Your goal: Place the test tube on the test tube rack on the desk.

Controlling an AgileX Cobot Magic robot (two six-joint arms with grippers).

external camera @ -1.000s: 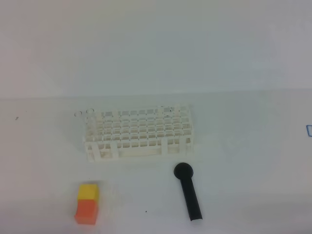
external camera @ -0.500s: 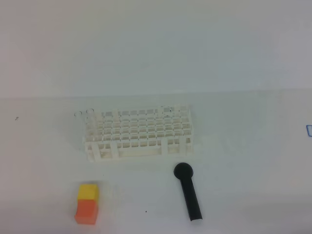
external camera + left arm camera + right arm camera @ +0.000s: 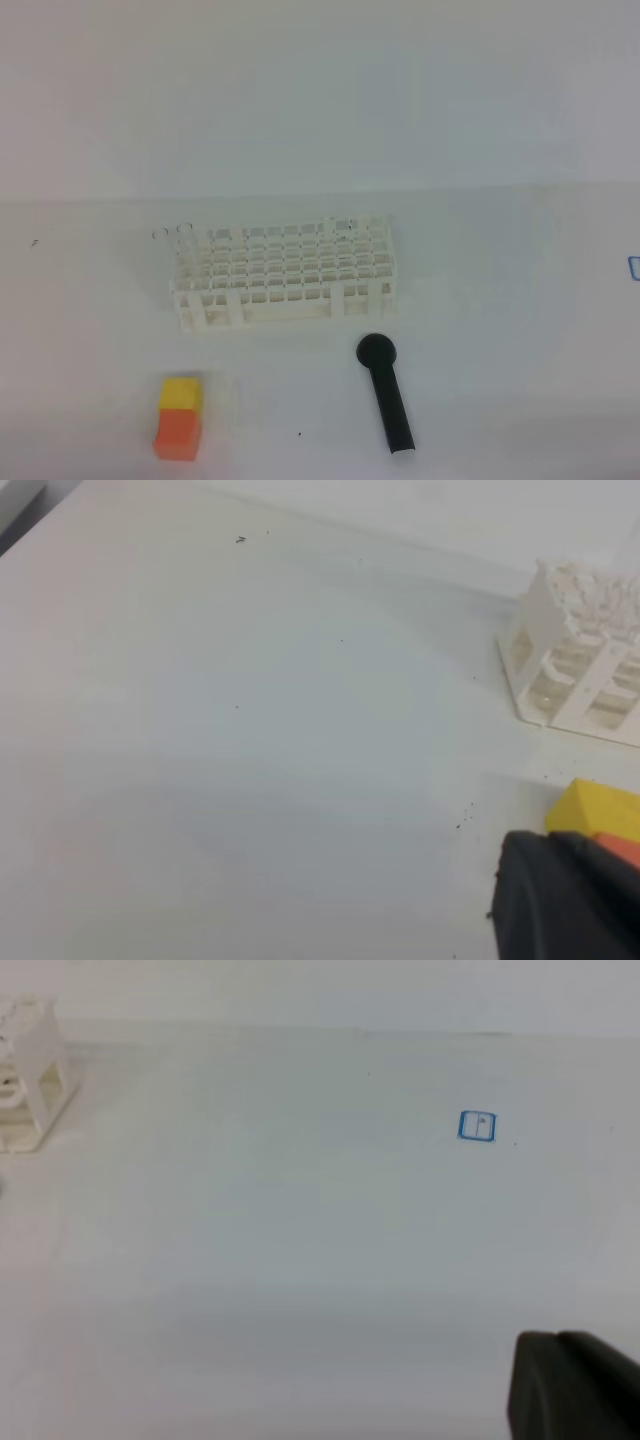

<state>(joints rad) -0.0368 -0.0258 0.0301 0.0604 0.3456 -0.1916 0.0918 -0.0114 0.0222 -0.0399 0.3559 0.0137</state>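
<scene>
- Two grippers, left (image 3: 565, 895) and right (image 3: 575, 1385), both shut and empty, parked low at the desk (image 3: 500, 300) edges.
- Tube: hard to see; faint rims (image 3: 172, 231) at the rack (image 3: 285, 275) back-left corner may be it.
- Confirm its position first.
- Open wide, approach slowly, grip mid-body.
- Avoid the black tool (image 3: 386, 393) and block (image 3: 180, 417).

No readable text; small blue-outlined sticker (image 3: 476, 1126) on desk (image 3: 300, 1260) (markings too small to read)
</scene>
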